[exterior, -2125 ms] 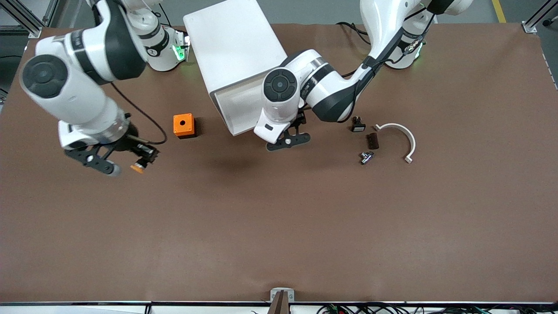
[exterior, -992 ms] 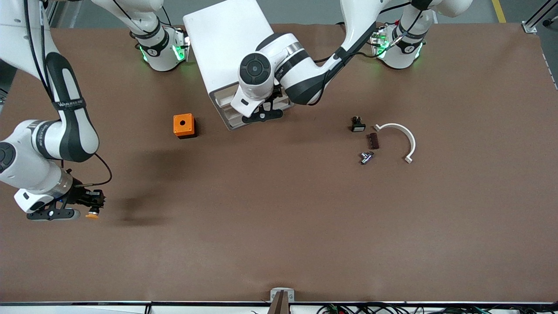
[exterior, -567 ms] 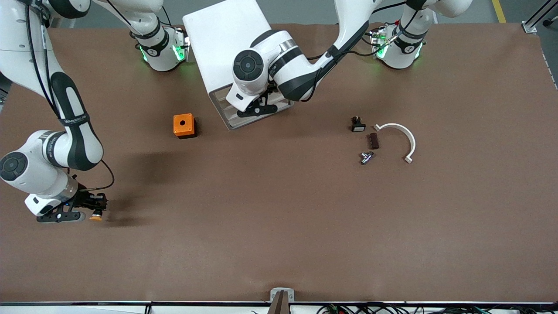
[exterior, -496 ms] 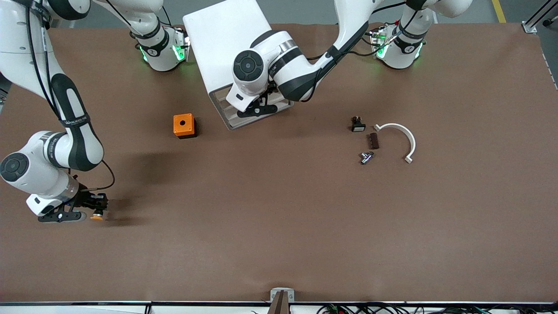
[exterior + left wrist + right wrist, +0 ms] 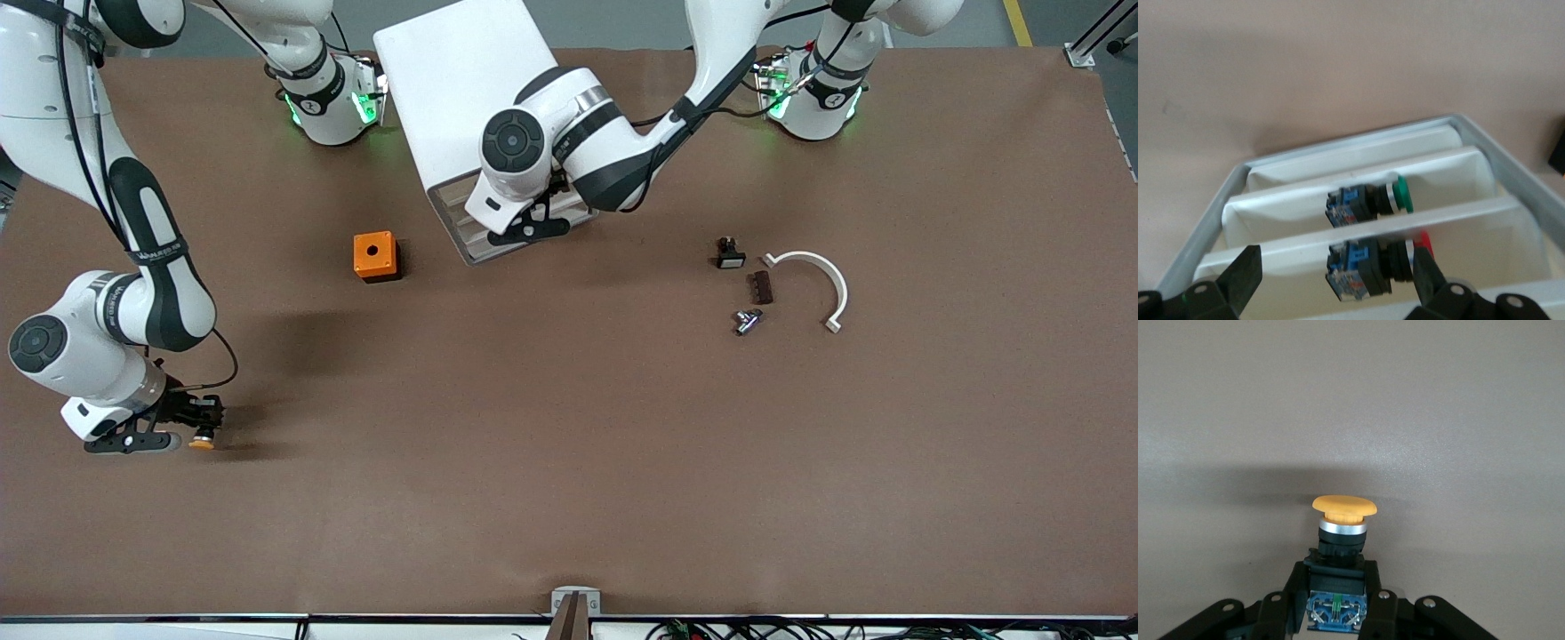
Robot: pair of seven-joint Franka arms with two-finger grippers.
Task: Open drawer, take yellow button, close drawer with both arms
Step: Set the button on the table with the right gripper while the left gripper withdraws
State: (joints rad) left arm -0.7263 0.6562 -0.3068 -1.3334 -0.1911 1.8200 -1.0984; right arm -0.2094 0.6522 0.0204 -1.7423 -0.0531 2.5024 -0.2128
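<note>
- Right tool [image 5: 182, 437], low over bare table [image 5: 569, 462] at the right arm's end, clamped tight on the button [image 5: 204, 440]; orange cap pointing outward, blue rear block pinched between the fingers [image 5: 1381, 610] in the right wrist view.
- Take step apparently finished, with only putting the button down on the table left on this side; calls for a short descent and a gentle release so the round cap does not roll.
- Orange cube [image 5: 375, 255] with a hole resting on the table between the right tool and the cabinet [image 5: 471, 107], untouched.
- Left tool [image 5: 531, 227] spread wide and holding nothing, poised at the cabinet's front against the drawers.
- Closing step seemingly in hand: calls for a straight push on the drawer until flush, then a clean pull-away. Whether it is fully in, cannot tell.
- Contents, from the left wrist view: green-capped button [image 5: 1368, 200] in one lower tray, red-capped button [image 5: 1371, 263] in another, both with blue rear blocks.
- Small loose parts [image 5: 751, 284] on the table toward the left arm's end, well apart.
</note>
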